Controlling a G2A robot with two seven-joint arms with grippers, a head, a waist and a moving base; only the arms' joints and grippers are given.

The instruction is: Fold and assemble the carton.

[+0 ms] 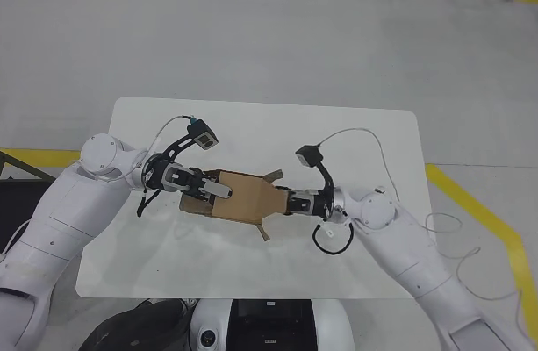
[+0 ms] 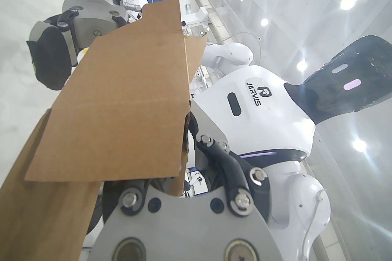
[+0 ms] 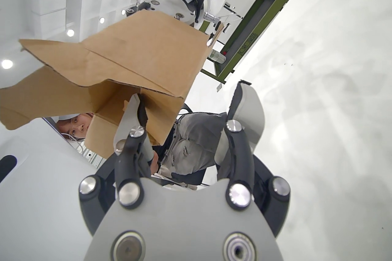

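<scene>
1. One brown carton, half-folded, sits over the middle of the white table. A loose flap hangs at its 5 o'clock.
2. It looks like light, thin corrugated board, stiff across the panels, hinging at the creases and easily crushed. I'd grip the panel edges.
3. Two claws: the left gripper at the carton's 9 o'clock end is pinched onto it. The right gripper at 3 o'clock is spread wide, holding nothing.

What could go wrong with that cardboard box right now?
The right tool is open, with only one finger against the carton, so the carton could slip or swing. Its loose flaps might snag on the right tool or fold the wrong way.
</scene>
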